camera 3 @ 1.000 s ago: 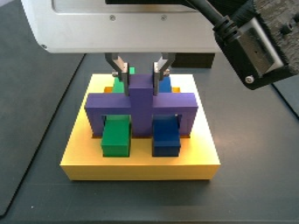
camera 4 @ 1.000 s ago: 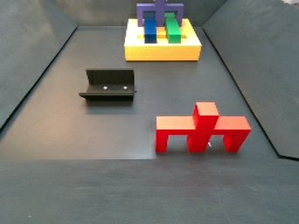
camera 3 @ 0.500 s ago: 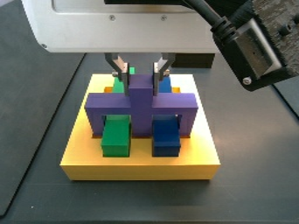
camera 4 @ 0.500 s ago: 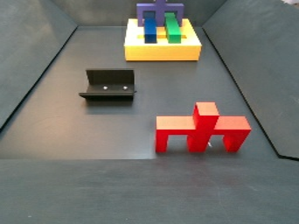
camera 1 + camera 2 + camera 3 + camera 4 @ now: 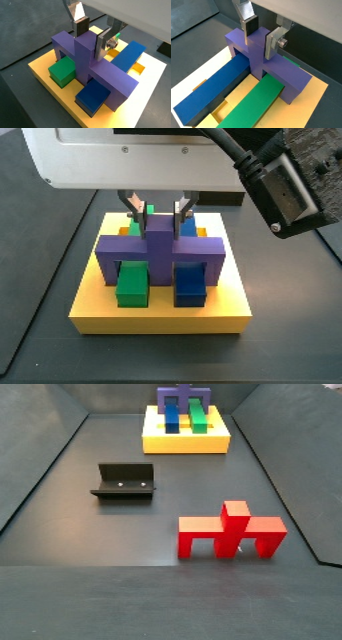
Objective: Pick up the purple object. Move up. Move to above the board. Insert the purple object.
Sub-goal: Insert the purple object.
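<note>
The purple object (image 5: 127, 248) stands on the yellow board (image 5: 160, 318), its legs straddling the green bar (image 5: 132, 283) and the blue bar (image 5: 191, 283). My gripper (image 5: 159, 206) is directly above it, shut on its central raised ridge. Both wrist views show the purple object (image 5: 100, 75) (image 5: 244, 42) with a silver finger and dark pad on each side of the ridge top, and the gripper (image 5: 93, 36) (image 5: 260, 36) closed on it. The board (image 5: 40, 66) (image 5: 236, 94) lies under it. In a side view the purple object (image 5: 171, 398) and the board (image 5: 185, 444) are at the far end.
The fixture (image 5: 124, 481) stands on the dark floor in front of the board. A red pronged piece (image 5: 230, 532) stands nearer, to the right. Dark sloping walls bound the floor on both sides.
The purple object and the gripper have stayed in place over the board. Nothing else has moved.
</note>
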Robot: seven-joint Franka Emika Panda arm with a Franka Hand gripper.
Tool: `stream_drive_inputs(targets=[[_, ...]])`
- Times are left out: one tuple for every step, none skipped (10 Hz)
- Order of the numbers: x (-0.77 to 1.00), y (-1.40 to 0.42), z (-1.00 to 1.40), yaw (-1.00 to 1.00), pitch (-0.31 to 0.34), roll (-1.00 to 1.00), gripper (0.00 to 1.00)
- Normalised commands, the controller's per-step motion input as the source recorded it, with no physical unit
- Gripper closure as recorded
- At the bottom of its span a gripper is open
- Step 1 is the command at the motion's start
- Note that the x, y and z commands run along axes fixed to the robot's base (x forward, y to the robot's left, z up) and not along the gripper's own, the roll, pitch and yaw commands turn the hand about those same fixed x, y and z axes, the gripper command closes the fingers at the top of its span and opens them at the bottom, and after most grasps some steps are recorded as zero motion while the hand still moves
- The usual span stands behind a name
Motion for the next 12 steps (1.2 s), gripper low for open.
stream_drive_inputs(targets=[[0.00, 0.00, -0.19, 0.07, -0.003, 0.00, 1.00], [0.00, 0.00, -0.21, 0.22, 0.000, 0.12, 1.00], [0.00, -0.01, -0.20, 0.29, 0.000, 0.15, 1.00], [0.11, 0.00, -0.15, 0.26, 0.000, 0.08, 1.00], [0.00, -0.02, -0.20, 0.13, 0.000, 0.01, 1.00], [0.00, 0.00, -0.28, 0.05, -0.009, 0.00, 1.00], [0.00, 0.00, -0.52, 0.00, -0.049, 0.00, 1.00], [-0.01, 0.00, -0.85, 0.00, -0.090, 0.05, 1.00], [0.00, 0.00, -1.00, 0.00, -0.091, 0.00, 1.00], [0.00, 0.00, -1.00, 0.00, -0.103, 0.00, 1.00], [0.00, 0.00, -0.53, 0.02, -0.064, 0.01, 1.00], [0.00, 0.00, 0.00, 0.00, 0.000, 0.00, 1.00]])
